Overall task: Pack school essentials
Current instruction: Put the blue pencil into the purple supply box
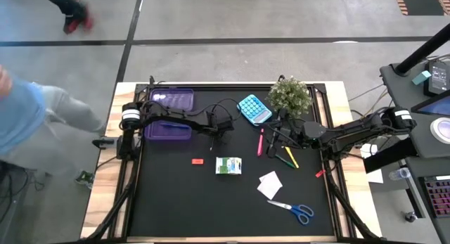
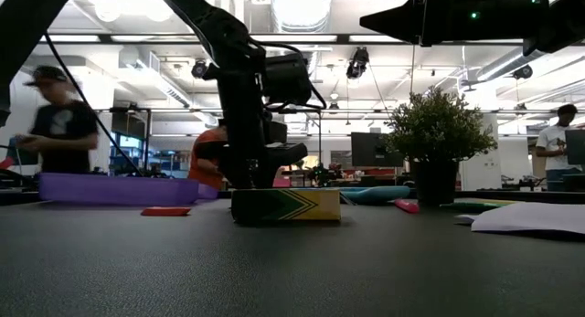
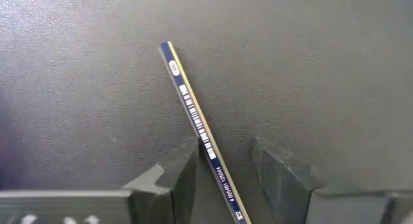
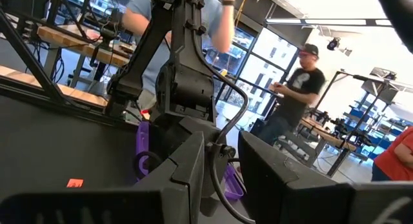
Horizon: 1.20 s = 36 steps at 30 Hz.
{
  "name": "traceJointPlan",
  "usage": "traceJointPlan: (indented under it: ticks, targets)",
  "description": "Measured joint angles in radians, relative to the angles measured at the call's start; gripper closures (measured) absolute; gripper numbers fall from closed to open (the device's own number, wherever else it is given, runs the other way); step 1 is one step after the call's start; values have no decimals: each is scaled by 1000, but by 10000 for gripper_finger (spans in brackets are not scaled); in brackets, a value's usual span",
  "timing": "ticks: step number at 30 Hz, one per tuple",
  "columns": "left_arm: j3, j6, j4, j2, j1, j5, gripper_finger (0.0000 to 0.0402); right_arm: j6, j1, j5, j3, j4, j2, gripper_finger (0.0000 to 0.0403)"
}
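Dark blue barcoded pencil (image 3: pixel 200 124) on black matte tabletop (image 1: pixel 176 202), between left gripper's (image 3: pixel 226 169) spread jaws; right gripper (image 4: pixel 222 162) raised, jaws slightly apart. Person (image 2: pixel 57 125) behind.

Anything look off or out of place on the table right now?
Nothing damaged or spilled. One small red piece lies by the mat's right edge, apart from the pens. The open left gripper straddles a pencil.
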Motion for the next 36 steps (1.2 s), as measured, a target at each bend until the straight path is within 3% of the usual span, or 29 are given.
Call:
traceJointPlan:
  ticks: [12,23,29,36]
  targets:
    - [-2,32,3,1,1,14,392,-1,0,0,0,0,0,316]
    - [-10,193,-24,-72,-19,10,400,-3,0,0,0,0,0,316]
    - [-6,457,-69,-220,-47,-1,401,-3,0,0,0,0,0,316]
    - [-66,931,-324,-423,-72,7,401,-1,0,0,0,0,0,316]
